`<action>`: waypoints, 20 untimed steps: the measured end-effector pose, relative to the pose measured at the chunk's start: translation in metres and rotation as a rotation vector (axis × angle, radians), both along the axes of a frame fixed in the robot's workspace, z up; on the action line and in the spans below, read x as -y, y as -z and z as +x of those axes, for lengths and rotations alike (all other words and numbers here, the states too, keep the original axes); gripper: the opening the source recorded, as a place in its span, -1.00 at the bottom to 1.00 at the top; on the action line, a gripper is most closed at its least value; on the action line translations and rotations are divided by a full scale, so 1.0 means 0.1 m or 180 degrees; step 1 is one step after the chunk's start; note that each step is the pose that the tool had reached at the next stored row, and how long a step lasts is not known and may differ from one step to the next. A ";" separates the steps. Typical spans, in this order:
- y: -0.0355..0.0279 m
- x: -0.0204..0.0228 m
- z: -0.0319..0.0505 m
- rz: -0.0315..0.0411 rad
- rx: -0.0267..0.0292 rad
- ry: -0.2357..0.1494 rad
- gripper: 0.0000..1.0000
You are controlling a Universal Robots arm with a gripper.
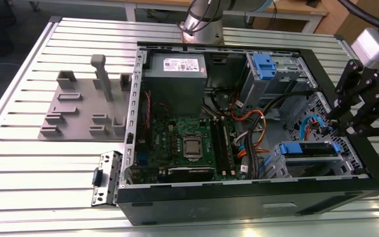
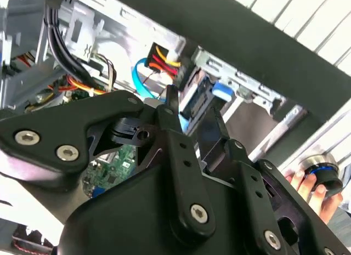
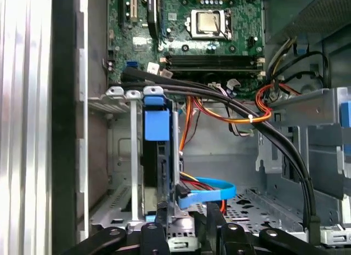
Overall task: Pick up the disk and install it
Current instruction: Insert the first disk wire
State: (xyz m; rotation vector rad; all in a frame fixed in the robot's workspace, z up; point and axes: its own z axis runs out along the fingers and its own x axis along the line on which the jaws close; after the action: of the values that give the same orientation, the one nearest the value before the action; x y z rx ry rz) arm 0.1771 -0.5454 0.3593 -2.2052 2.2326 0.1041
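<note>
An open computer case [image 1: 255, 197] lay on its side on a ribbed, pale metal table [image 1: 38, 163]. The disk [image 1: 308, 148] sat inside the case, in a metal drive cage [image 1: 288, 168] at the corner nearest the table's front edge on the exterior view's right. It appeared as a thin slab seen edge-on, dark along its body, with a bright blue plastic carrier frame at each end. In the first wrist view the disk [image 3: 156, 156] stood between grey metal rails, topped by a blue tab, with a blue flat cable [image 3: 211, 190] and a bundle of red, yellow and black wires plugged in near its lower end.

The black pincer [image 1: 347, 121] hung just above the case's right wall in the exterior view, close to the disk and a little above it. Its dark linkage bars and silver screws showed in the second wrist view [image 2: 189, 123], with the fingers [image 2: 171, 109] drawn close together and pointing at the blue frame; whether they touched the disk could not be told.

A green motherboard [image 1: 183, 143], a grey power supply box [image 1: 176, 79] with a white sticker, and a grey plastic fixture [image 1: 84, 106] on the table were also present. A hand [image 2: 312, 192] showed at one edge of the second wrist view.
</note>
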 end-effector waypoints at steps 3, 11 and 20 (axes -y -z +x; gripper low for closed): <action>0.041 -0.042 0.049 -0.0002 -0.0003 0.0000 -0.18; 0.119 -0.117 0.149 -0.0018 -0.0008 0.0000 -0.18; 0.123 -0.117 0.149 -0.0039 -0.0008 0.0000 -0.18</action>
State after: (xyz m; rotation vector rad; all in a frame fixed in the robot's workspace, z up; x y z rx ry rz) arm 0.1920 -0.5337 0.3470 -2.2124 2.2404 0.0934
